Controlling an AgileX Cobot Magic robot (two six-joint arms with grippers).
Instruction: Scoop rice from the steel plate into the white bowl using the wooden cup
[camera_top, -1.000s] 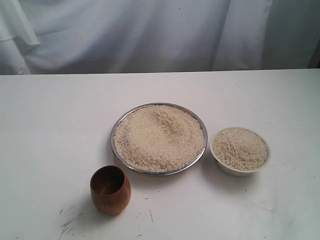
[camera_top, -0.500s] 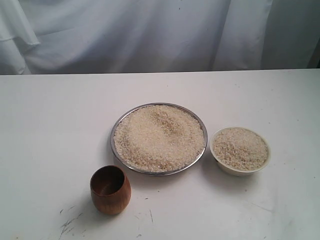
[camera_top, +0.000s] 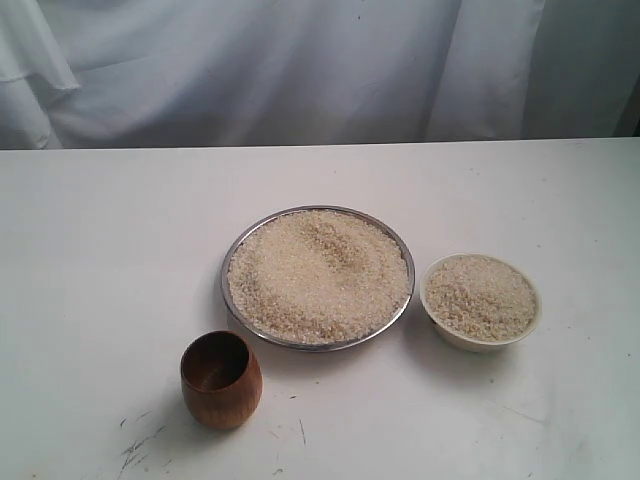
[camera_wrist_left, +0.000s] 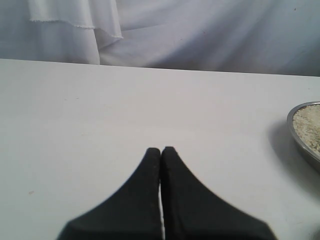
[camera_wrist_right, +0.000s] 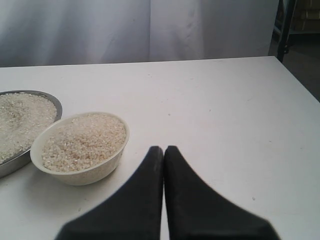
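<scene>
The steel plate (camera_top: 224, 290) sat on the table (camera_top: 100, 250), near the middle. Rice (camera_top: 318, 275) lay in it in a heap. The bowl (camera_top: 481, 345) stood on the table just to the right of the plate, close beside it but not touching, and a bit nearer the front. More rice lay in the bowl. The wooden cup (camera_top: 221, 385) stood upright in front of the plate, off to its left and apart from it. A cloth (camera_top: 300, 70) hung behind the table's far edge.
</scene>
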